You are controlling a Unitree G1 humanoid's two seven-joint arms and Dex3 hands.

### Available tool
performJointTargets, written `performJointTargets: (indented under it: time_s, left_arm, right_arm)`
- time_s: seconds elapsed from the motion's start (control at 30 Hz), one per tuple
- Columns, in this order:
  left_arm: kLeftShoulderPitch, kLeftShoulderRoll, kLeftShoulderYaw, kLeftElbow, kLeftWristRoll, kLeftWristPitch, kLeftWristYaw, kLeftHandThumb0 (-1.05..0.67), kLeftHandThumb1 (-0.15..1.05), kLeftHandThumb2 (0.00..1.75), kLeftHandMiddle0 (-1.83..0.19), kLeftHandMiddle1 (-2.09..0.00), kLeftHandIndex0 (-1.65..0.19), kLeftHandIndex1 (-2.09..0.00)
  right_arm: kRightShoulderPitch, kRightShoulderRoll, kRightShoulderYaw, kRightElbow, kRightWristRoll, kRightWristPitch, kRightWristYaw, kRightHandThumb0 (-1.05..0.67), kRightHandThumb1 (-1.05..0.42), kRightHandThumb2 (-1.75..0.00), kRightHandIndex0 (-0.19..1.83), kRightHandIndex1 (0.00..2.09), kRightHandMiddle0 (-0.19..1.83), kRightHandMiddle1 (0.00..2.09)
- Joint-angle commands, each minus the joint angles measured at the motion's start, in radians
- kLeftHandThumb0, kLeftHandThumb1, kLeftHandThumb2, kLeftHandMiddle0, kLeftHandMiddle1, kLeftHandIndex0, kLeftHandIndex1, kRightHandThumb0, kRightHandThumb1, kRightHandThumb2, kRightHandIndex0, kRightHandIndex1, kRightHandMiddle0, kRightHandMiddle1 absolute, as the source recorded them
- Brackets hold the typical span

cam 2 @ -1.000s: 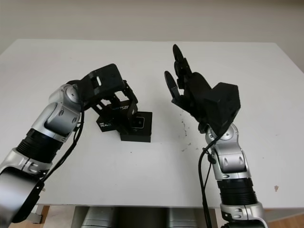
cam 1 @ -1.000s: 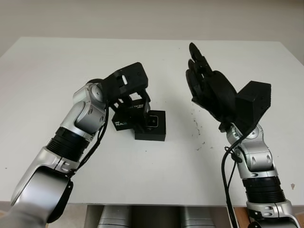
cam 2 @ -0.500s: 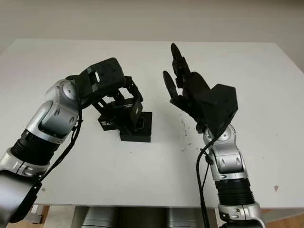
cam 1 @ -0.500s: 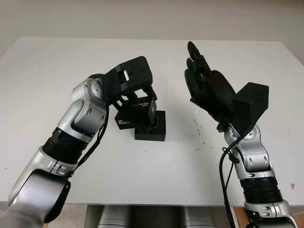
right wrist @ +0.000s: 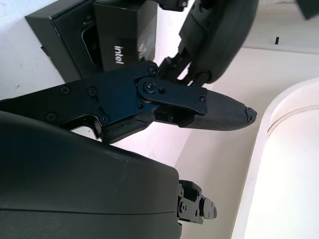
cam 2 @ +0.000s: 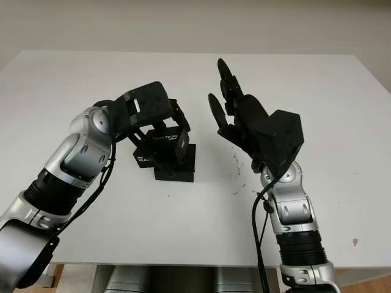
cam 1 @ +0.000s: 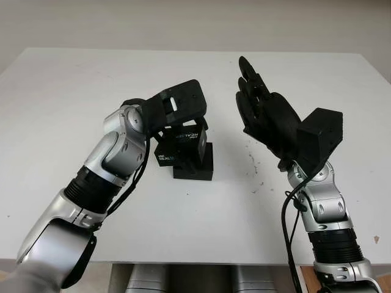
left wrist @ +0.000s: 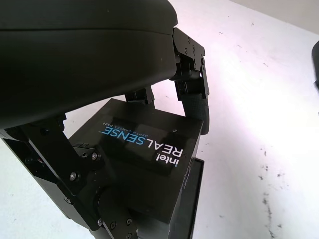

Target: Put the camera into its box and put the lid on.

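The lid (left wrist: 144, 149), black with the Intel RealSense print, is held just above the open box (cam 1: 194, 169) that sits on the white table (cam 1: 73, 91), so I judge the camera is probably already inside, though I cannot see it, and only the closing is left. The left hand (cam 1: 180, 119) has its fingers (left wrist: 192, 74) closed around the lid's sides. The right hand (cam 1: 266, 113) is open, raised above the table to the right of the box, holding nothing.

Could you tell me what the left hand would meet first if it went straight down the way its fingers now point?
Most likely the open box on the table. The left hand holds the lid just above it, so the lid's lower edge would touch the box first, though the exact gap is hard to judge.
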Motion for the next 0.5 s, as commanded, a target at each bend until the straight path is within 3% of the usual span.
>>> performJointTargets:
  time_s: [0.0, 0.47]
  left_arm:
    - [0.006, -0.011, -0.007, 0.02, 0.007, -0.008, 0.016, -0.12, 0.91, 0.05, -0.47, -1.46, -0.38, -1.47]
    - [-0.001, -0.032, 0.005, 0.068, -0.003, -0.012, 0.039, -0.11, 0.91, 0.05, -0.44, -1.51, -0.39, -1.5]
  right_arm:
    - [-0.003, -0.001, -0.004, -0.001, 0.005, 0.001, 0.004, -0.83, -1.05, -0.63, -0.15, 0.05, -0.1, 0.06]
    - [-0.002, -0.005, -0.006, 0.01, 0.015, -0.008, 0.014, -0.82, -1.05, -0.64, -0.15, 0.05, -0.1, 0.06]
